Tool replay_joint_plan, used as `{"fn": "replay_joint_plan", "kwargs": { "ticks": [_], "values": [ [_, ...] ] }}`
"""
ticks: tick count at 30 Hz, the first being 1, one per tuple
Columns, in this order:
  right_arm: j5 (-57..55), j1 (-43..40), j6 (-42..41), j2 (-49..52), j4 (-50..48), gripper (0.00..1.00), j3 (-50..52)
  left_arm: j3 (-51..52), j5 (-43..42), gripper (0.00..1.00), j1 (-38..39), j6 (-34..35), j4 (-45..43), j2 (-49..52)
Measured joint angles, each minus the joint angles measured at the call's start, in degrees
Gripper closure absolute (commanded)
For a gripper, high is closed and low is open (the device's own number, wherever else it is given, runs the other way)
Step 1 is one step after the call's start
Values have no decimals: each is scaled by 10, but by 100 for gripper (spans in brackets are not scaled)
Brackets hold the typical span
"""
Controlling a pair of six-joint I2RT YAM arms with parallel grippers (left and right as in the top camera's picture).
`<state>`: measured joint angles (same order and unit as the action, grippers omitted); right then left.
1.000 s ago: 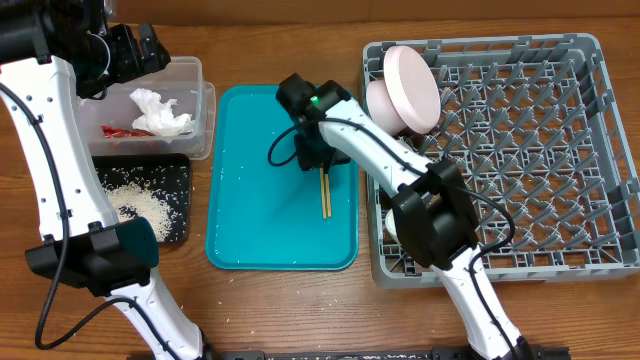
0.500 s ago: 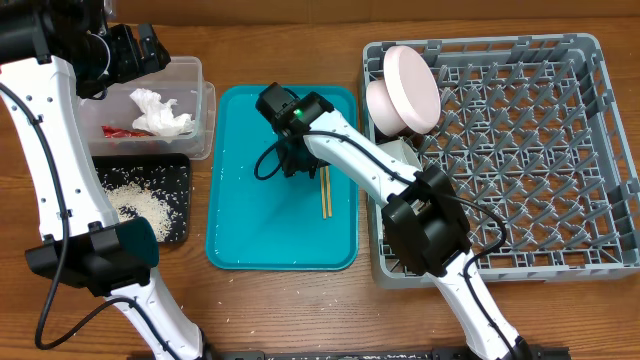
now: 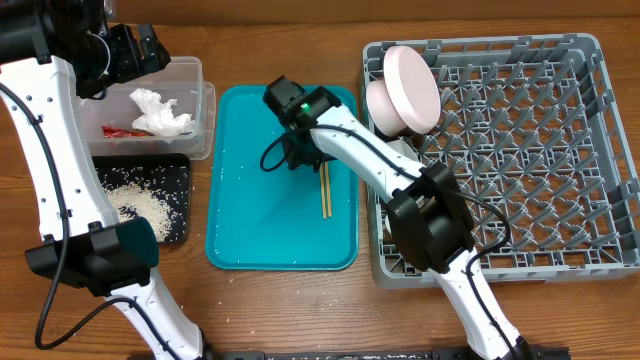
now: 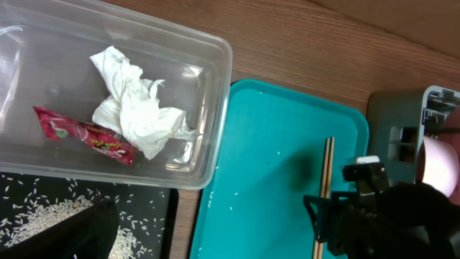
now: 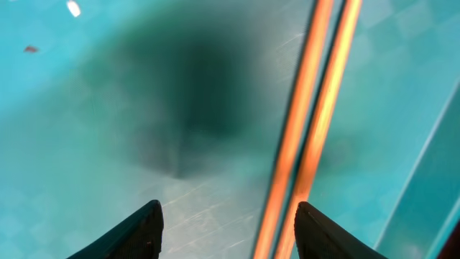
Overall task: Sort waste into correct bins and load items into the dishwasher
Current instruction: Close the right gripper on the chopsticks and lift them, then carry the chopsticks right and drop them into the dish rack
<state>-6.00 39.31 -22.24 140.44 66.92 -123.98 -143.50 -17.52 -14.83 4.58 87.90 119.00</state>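
Two wooden chopsticks (image 3: 325, 192) lie side by side on the teal tray (image 3: 260, 235). They also show in the left wrist view (image 4: 327, 165) and the right wrist view (image 5: 309, 129). My right gripper (image 3: 300, 158) hangs low over the tray, open and empty (image 5: 228, 230), with the chopsticks just inside its right finger. My left gripper (image 3: 150, 48) is open and empty above the clear tub (image 3: 205, 110), which holds white tissue (image 4: 136, 108) and a red wrapper (image 4: 83, 133). Rice (image 3: 140, 205) lies in the black tray (image 3: 180, 165).
The grey dish rack (image 3: 540, 160) stands at the right with a pale pink plate (image 3: 412, 85) and a bowl (image 3: 378, 100) upright at its back left. A few rice grains (image 4: 233, 208) lie on the teal tray.
My right gripper swung left over the teal tray, then came back a little to the right beside the chopsticks. The left arm and the chopsticks have not moved.
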Motion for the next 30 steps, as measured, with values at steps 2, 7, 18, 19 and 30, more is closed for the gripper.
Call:
{"fn": "replay_joint_plan", "kwargs": {
  "ticks": [2, 7, 18, 19, 30],
  "values": [
    [0, -4, 0, 0, -1, 41, 0, 0, 0, 0, 0, 0, 0, 0],
    [14, -6, 0, 17, -2, 41, 0, 0, 0, 0, 0, 0, 0, 0],
    [19, -6, -2, 23, -1, 96, 0, 0, 0, 0, 0, 0, 0, 0],
    [22, -6, -2, 22, 0, 96, -2, 0, 0, 0, 0, 0, 0, 0],
    [43, -6, -1, 26, 103, 96, -117, 0, 0, 0, 0, 0, 0, 0]
  ]
}}
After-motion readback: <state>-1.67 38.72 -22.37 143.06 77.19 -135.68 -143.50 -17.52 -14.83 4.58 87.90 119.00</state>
